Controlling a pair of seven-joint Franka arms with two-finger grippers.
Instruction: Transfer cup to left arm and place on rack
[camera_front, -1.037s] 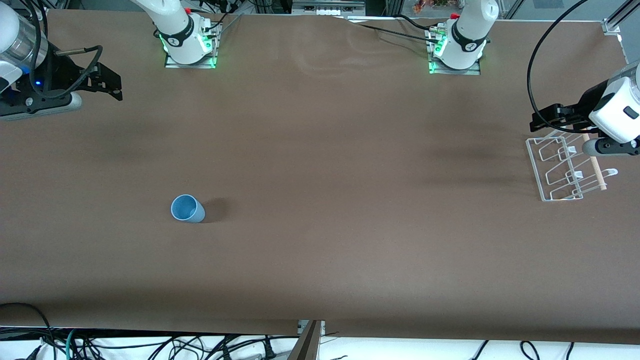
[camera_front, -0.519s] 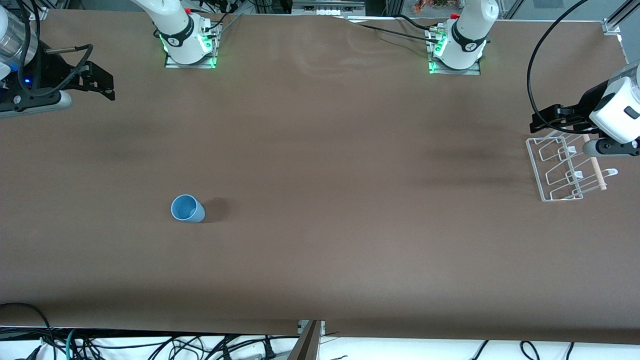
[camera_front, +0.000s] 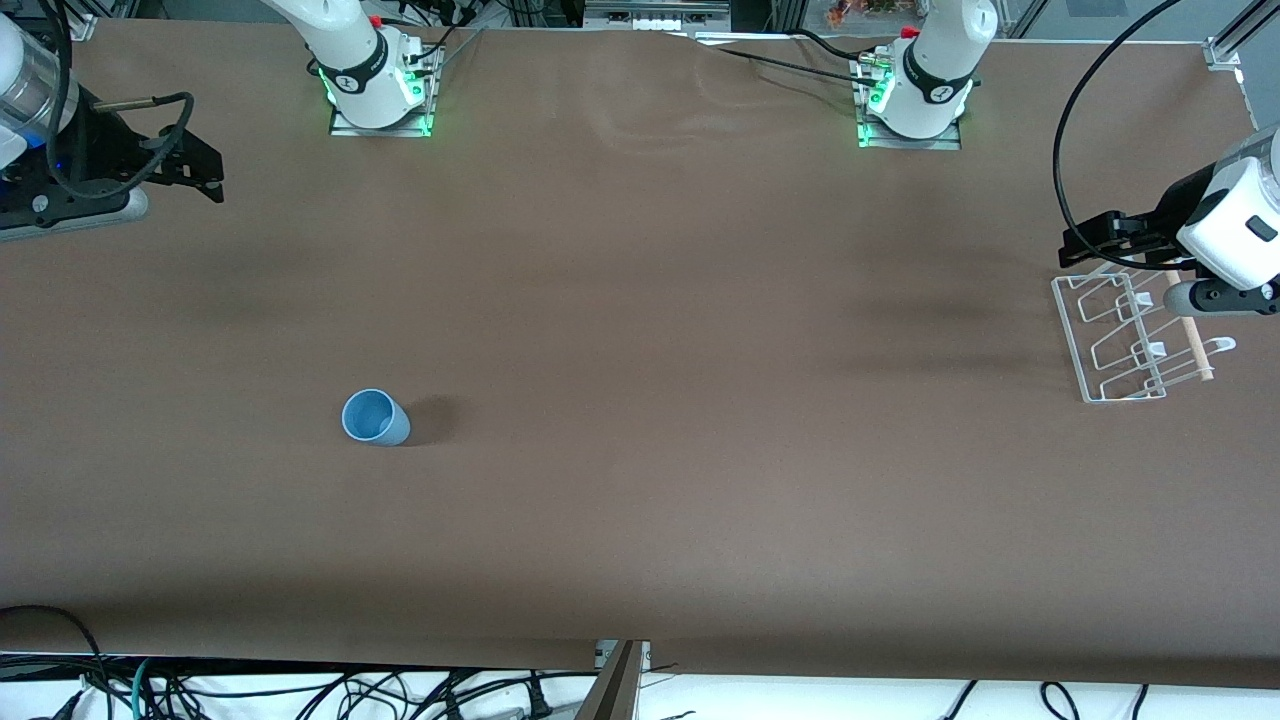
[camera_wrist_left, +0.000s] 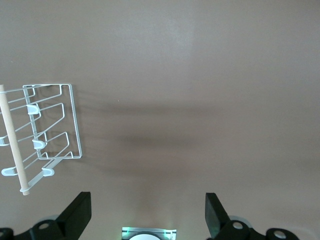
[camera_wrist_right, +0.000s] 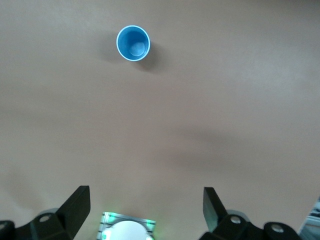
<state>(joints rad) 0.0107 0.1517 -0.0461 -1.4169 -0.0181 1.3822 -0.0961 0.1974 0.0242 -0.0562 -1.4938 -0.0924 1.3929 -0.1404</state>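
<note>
Fingers on both grippers are spread wide and hold nothing. Under everything is the big brown table (camera_front: 640, 300). Both arms hang up high over it. The right gripper (camera_front: 205, 165) is over the right arm's end of the table. The left gripper (camera_front: 1085, 240) is over the left arm's end, just above the white wire rack (camera_front: 1120, 340). That arm waits for now. The rack has a light wooden stick (camera_front: 1190, 335) across its top. The small blue cup (camera_front: 375, 417) stands upright with its mouth up, nearer the front camera than the right gripper and well apart from the rack.

I think the first job is for the right gripper to go get the cup. It should come down straight over it, put one finger on each side, and squeeze softly so the cup does not tip.

Part of each arm is cut off at the picture's edge. Part of the rack hides under the left arm.
</note>
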